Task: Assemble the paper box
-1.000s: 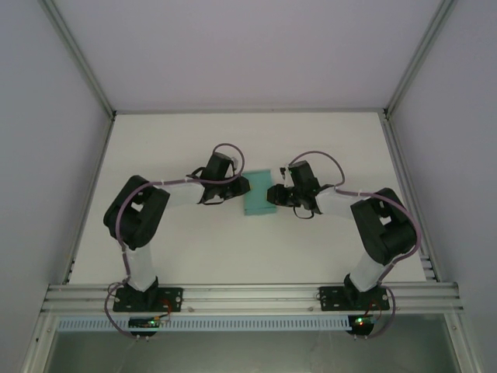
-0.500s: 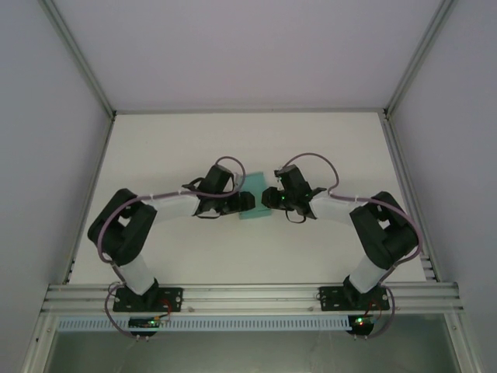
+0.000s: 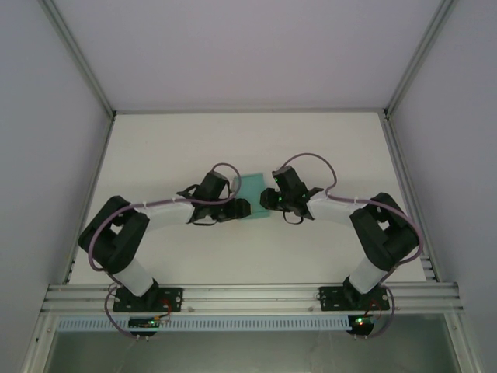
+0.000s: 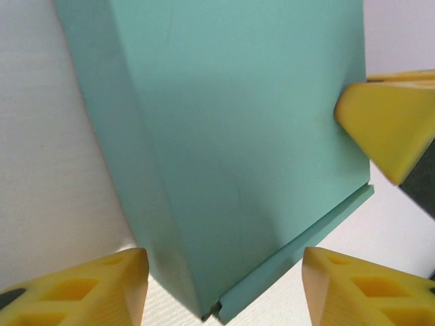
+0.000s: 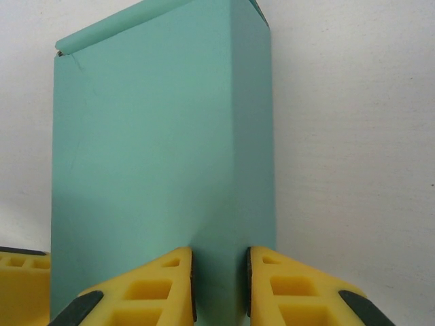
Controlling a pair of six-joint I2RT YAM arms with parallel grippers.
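White worktop, with the teal paper box at its middle between both arms. My right pincer is clamped on one folded edge of the box; my left pincer stands apart, straddling the opposite end.

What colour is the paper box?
Plain teal-green, no pattern; the paper box shows best in the right wrist view.
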